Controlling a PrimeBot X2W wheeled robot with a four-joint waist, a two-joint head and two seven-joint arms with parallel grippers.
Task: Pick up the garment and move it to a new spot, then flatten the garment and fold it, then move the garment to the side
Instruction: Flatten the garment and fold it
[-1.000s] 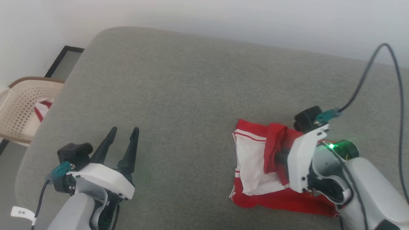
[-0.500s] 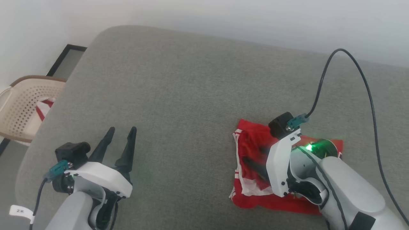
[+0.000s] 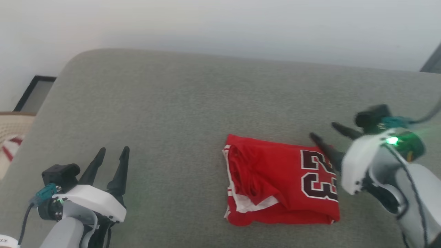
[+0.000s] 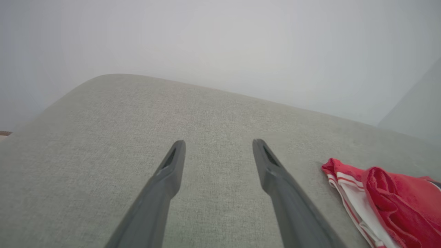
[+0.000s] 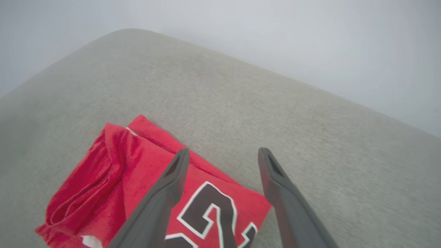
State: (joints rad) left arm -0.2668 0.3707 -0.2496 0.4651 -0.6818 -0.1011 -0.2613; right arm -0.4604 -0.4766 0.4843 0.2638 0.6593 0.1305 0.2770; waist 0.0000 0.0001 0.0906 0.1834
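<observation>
Jersey (image 3: 280, 179): folded red bundle on grey cushion (image 3: 172, 103), right of middle | right gripper (image 3: 322, 130): spread, empty, at its right edge | left gripper (image 3: 114, 149): spread, empty, well apart | step: we judge folding done | next: we must grip the bundle whole, carry it aside

1. The right hand (image 3: 322, 130), a second ago buried in the middle of the garment (image 3: 272, 172), has drawn back and hangs over the garment's right edge, fingers apart and empty.
2. The red flap it carried now lies across the garment's top, and a black-and-white number (image 3: 318, 177) shows at the garment's right end.
3. The white panel (image 3: 255, 204), earlier broad over the garment's left half, is a sliver at its lower left.
</observation>
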